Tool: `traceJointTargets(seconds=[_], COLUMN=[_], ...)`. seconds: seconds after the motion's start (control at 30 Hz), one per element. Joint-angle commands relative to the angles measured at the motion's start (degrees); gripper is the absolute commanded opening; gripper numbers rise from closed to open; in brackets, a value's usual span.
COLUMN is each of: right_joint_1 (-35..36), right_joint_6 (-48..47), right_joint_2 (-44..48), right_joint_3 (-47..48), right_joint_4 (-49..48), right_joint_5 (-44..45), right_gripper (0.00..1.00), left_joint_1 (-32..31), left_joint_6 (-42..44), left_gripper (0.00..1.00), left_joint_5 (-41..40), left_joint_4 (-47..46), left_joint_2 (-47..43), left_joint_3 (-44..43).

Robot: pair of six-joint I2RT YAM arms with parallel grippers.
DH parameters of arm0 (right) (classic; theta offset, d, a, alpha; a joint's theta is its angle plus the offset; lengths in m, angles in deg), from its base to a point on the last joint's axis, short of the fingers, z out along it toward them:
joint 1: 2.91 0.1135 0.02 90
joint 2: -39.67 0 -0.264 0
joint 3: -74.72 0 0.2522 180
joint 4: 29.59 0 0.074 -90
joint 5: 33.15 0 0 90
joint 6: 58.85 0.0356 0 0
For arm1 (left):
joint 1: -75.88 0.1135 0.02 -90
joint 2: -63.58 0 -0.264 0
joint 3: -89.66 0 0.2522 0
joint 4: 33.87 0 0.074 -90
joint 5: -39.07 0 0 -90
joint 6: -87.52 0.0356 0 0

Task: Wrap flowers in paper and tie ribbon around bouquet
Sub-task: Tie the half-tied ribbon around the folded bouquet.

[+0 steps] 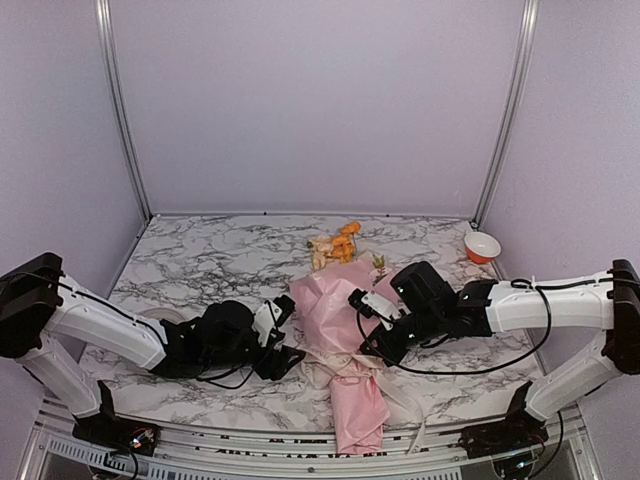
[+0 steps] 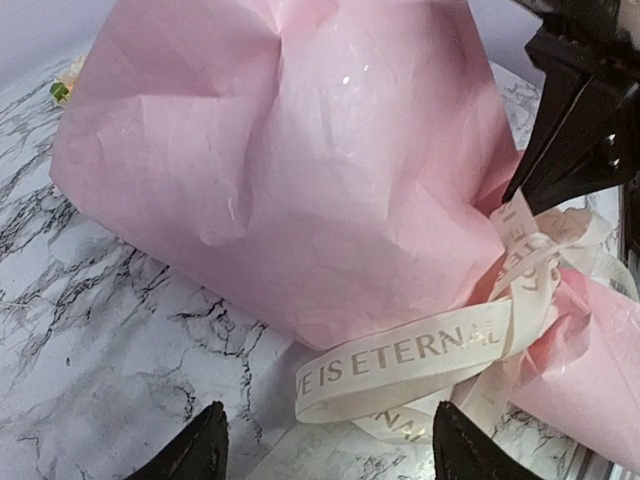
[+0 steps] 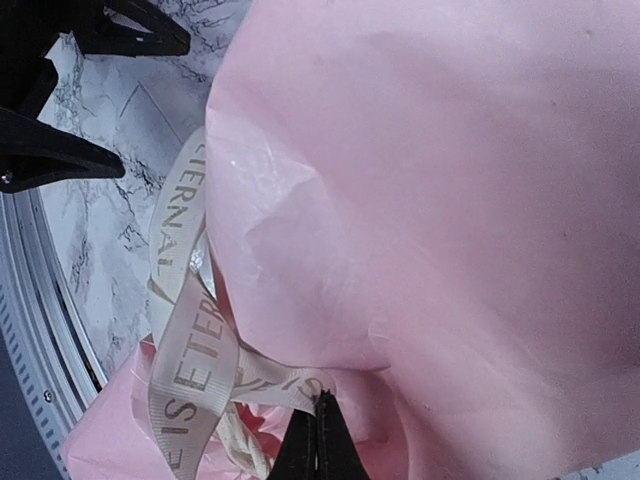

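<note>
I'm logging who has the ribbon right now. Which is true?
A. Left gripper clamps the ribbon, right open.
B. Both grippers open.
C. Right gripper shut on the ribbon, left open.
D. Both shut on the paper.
C: the right gripper has its fingers pressed together on a strand of the ribbon beside the bouquet, while the left gripper has its fingertips standing apart, clamping nothing.
</note>
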Motion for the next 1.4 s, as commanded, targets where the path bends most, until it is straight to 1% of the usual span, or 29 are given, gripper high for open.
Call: traceJointTargets(seconds=[0.0, 0.13, 0.23, 0.37, 0.43, 0.47, 0.53, 0.63, 0.67, 0.87, 1.0, 1.2, 1.37], right_joint_1=[0.0, 0.0, 0.0, 0.0, 0.0, 0.0, 0.0, 0.0, -0.1, -0.2, -1.0, -3.0, -8.5], right_joint_6=[0.7, 0.9, 1.1, 1.1, 1.2, 1.3, 1.4, 2.0, 2.3, 7.1, 10.9, 14.7, 17.8], right_joint_2=[2.0, 2.2, 2.2, 2.1, 2.1, 2.1, 2.2, 2.5, 2.8, 6.0, 9.2, 12.3, 13.5], right_joint_3=[0.7, 0.7, 0.5, 0.5, 0.4, 0.4, 0.3, 0.1, 0.0, -1.7, -3.6, -7.7, -10.0], right_joint_4=[-0.2, -0.2, -0.4, -0.5, -0.9, -1.0, -1.0, -0.9, -0.8, 0.8, 4.6, 7.5, 10.4], right_joint_5=[0.1, 0.3, 0.1, -0.1, -0.3, -0.4, -0.4, 0.2, 0.5, 3.6, 6.4, 5.1, 4.7], right_gripper=[0.0, 0.0, 0.0, 0.0, 0.0, 0.0, 0.0, 0.0, 0.0, 0.0, 0.0, 0.0, 0.0], left_joint_1=[2.2, 2.9, 3.1, 3.0, 3.1, 3.1, 3.1, 3.0, 3.0, 2.9, 2.5, 1.7, 1.7], left_joint_6=[0.9, 0.6, 1.2, 2.2, 2.2, 2.3, 2.3, 2.0, 1.7, -4.1, -9.0, -10.7, -11.6], left_gripper=[0.7, 0.67, 0.6, 0.54, 0.49, 0.45, 0.32, 0.03, 0.0, 0.0, 0.0, 0.0, 0.0], left_joint_5=[6.0, 6.7, 6.8, 9.7, 10.7, 11.2, 11.9, 13.0, 13.2, 12.3, 12.6, 12.4, 9.0], left_joint_4=[1.4, 2.9, 2.9, 2.3, 1.6, 1.1, 0.8, 0.8, 0.8, 1.0, 1.5, 3.7, 7.8], left_joint_2=[5.0, 8.6, 9.8, 11.2, 11.7, 11.8, 12.2, 11.7, 11.1, 7.1, 6.2, 6.0, 6.1], left_joint_3=[-1.7, -5.0, -6.1, -7.5, -7.9, -7.9, -7.9, -7.8, -7.3, -2.5, 0.2, 1.4, 1.1])
